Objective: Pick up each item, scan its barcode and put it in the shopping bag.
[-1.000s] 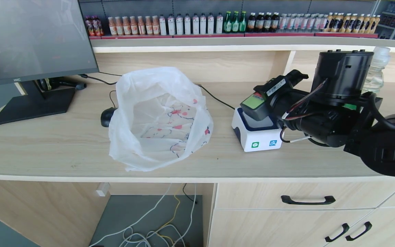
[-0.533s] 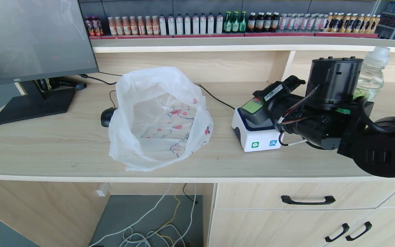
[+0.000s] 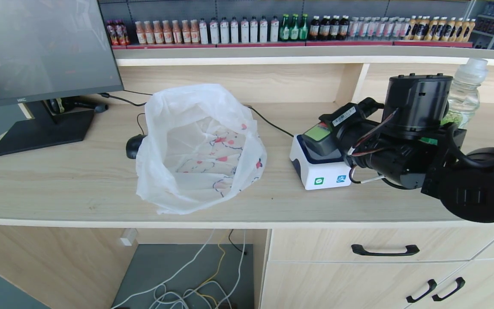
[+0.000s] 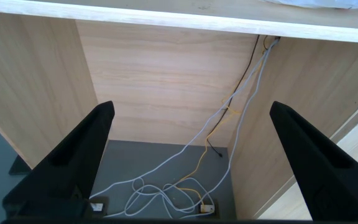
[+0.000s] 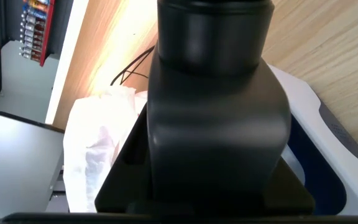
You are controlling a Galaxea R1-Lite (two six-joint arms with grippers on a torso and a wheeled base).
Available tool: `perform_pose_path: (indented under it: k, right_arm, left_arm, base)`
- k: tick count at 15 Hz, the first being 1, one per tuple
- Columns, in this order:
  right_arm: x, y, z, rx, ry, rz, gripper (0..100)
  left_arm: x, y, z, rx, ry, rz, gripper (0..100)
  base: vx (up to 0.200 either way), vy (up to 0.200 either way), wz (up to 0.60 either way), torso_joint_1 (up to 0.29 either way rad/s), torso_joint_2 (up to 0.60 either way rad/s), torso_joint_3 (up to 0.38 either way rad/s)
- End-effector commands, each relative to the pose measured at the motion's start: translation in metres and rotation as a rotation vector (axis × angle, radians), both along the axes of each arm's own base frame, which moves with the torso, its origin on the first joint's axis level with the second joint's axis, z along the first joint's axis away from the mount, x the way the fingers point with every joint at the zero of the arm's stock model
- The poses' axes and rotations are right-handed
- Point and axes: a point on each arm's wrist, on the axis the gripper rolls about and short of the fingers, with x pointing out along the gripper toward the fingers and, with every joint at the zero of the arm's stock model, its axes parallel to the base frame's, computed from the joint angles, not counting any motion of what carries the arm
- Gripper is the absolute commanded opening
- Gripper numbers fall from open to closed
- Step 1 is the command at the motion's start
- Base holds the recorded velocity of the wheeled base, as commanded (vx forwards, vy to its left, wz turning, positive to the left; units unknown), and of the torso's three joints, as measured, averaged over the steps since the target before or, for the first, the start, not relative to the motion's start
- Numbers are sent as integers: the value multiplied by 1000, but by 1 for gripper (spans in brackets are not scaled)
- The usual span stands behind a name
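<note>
The counter [image 3: 58,180] and the open shopping bag [image 3: 200,146] on it are as before. The right gripper [image 3: 335,128] has come a little lower, its fingers closed around the dark item [image 3: 317,137], just over the white scanner [image 3: 320,174]. The left gripper [image 4: 191,109] hangs below the counter with fingers wide apart.

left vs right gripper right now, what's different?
The left gripper is open and empty; the right gripper is shut on a dark green-labelled item. The left gripper hangs below the counter edge, above floor cables; the right gripper is above the counter, over the white scanner. Both are black.
</note>
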Motion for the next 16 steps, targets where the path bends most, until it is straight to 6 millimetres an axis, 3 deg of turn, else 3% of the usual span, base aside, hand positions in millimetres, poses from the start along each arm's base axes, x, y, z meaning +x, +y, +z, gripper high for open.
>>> perform_pose_path:
  k: [1,11,16]
  right_arm:
    - [0,0,0,0,0,0,0]
    - [-2,-1,6,5,-16,-12,0]
    - [-5,0,37,9,-108,-5,0]
  left_arm:
    - [0,0,0,0,-1,0,100]
    - [0,0,0,0,-1,0,100]
    - [0,0,0,0,-1,0,100]
  base:
    - [0,0,0,0,0,0]
    - [0,0,0,0,0,0]
    - [0,0,0,0,0,0]
